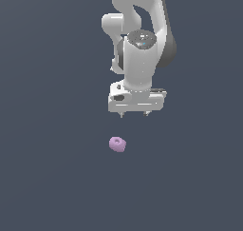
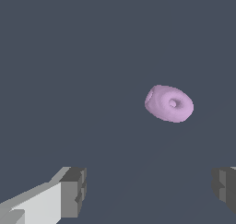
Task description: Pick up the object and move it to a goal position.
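— In the exterior view, what was entered?

— Item one: a white arm point(image 1: 137, 40), hanging down from the top edge of the picture, wrist vertical. Item two: its gripper point(image 1: 134, 114), pointed straight down, the two short fingertips point(image 1: 122, 114) set wide apart, with nothing between them. Item three: the object point(image 1: 117, 144), a small pinkish-purple lump with a dimple, lying alone on the plain dark grey ground point(image 1: 47, 178). It sat below the gripper and a little toward the exterior view's left, near it but clear of it, not touching either fingertip.

— And in the wrist view?

— Same object point(image 2: 169, 103), shown larger: rounded, doughnut-like, the dimple turned toward the camera. Same gripper point(image 2: 147, 191), spread wide; one grey pad point(image 2: 73, 191) on its white finger stood at one side, and the other pad point(image 2: 225, 187) was cut off by the picture's edge. The object lay beyond the pads, outside the gap, untouched. The gripper held nothing.
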Tool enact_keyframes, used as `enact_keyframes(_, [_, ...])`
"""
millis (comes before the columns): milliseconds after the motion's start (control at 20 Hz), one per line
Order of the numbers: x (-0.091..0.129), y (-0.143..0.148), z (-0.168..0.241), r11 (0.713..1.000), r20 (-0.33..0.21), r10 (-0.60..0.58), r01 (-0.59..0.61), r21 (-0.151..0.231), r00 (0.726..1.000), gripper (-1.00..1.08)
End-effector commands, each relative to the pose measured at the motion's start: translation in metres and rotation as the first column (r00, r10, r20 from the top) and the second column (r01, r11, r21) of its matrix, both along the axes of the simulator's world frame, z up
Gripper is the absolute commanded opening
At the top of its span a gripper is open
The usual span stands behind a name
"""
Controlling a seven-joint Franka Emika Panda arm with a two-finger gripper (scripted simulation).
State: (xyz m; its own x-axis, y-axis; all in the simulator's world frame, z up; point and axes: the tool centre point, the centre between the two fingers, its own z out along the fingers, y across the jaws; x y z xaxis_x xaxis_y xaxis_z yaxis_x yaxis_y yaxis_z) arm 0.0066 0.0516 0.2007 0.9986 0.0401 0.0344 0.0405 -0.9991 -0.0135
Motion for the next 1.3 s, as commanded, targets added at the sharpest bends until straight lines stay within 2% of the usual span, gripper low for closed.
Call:
enact_keyframes(0, [0.000, 0.000, 0.000, 1.000, -0.001, -0.001, 0.001, 0.001, 1.000, 1.00])
enact_keyframes(350, [0.003, -0.003, -0.003, 0.999, -0.001, 0.042, -0.042, -0.003, 0.999, 1.00])
enact_keyframes(750, [0.010, -0.010, -0.013, 0.986, -0.005, 0.165, -0.165, -0.012, 0.986, 1.00])
enact_keyframes(1000, [0.017, -0.016, -0.023, 0.960, -0.010, 0.280, -0.280, -0.019, 0.960, 1.00])
enact_keyframes(1250, [0.025, -0.024, -0.034, 0.917, -0.016, 0.399, -0.399, -0.023, 0.917, 1.00])
